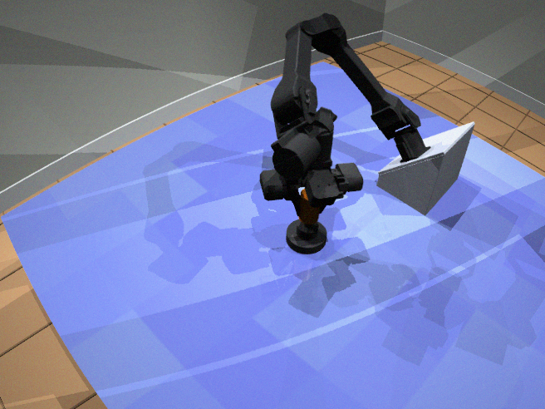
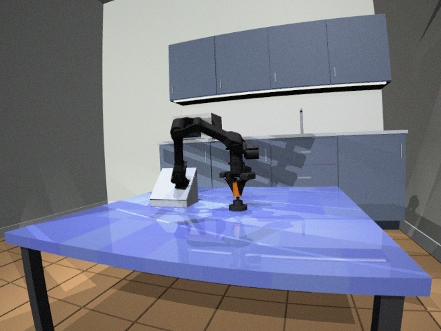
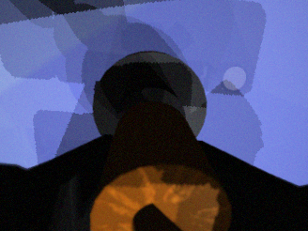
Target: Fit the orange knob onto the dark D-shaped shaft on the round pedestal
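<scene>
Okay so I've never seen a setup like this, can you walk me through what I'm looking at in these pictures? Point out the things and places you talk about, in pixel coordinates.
It's one black robot arm, bent over a shiny blue table point(image 1: 144, 352) point(image 2: 220, 265) and mounted on a pale wedge-shaped block point(image 1: 438, 180) point(image 2: 192, 188). The first picture looks down from above, the second looks across the table toward blue-grey cabinets point(image 2: 242, 60), and the third comes from a camera on the arm's wrist.

The jaws at the arm's end are closed on an orange knob point(image 1: 309, 211) point(image 2: 236, 190) point(image 3: 117, 199). Below it, a dark round pedestal point(image 1: 306, 243) point(image 2: 237, 207) point(image 3: 197, 123) stands on the table. The knob is not down on the pedestal's wide base; whether its hole has caught the shaft, I can't tell.
</scene>
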Robot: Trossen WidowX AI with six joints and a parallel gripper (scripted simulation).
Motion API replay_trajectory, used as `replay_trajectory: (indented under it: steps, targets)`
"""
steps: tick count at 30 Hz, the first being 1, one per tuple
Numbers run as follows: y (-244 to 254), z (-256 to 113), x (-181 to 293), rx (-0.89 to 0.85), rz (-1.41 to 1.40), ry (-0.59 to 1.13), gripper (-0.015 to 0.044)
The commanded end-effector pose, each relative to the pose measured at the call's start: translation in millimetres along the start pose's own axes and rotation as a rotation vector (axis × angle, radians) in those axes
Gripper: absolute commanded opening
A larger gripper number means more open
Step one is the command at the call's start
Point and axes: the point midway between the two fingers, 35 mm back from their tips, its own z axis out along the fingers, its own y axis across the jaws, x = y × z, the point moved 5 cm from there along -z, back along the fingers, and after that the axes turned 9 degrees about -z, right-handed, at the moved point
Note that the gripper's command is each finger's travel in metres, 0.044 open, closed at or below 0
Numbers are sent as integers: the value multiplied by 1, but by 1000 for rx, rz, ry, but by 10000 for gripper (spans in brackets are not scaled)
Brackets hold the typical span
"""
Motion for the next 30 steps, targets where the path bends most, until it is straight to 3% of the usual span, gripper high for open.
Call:
replay_trajectory:
  steps: [1,14,30]
  targets:
    - [1,-1,1,1,266,-1,0]
    - [2,2,-1,1,1110,-2,0]
    - [-1,-1,-1,1,1137,-2,0]
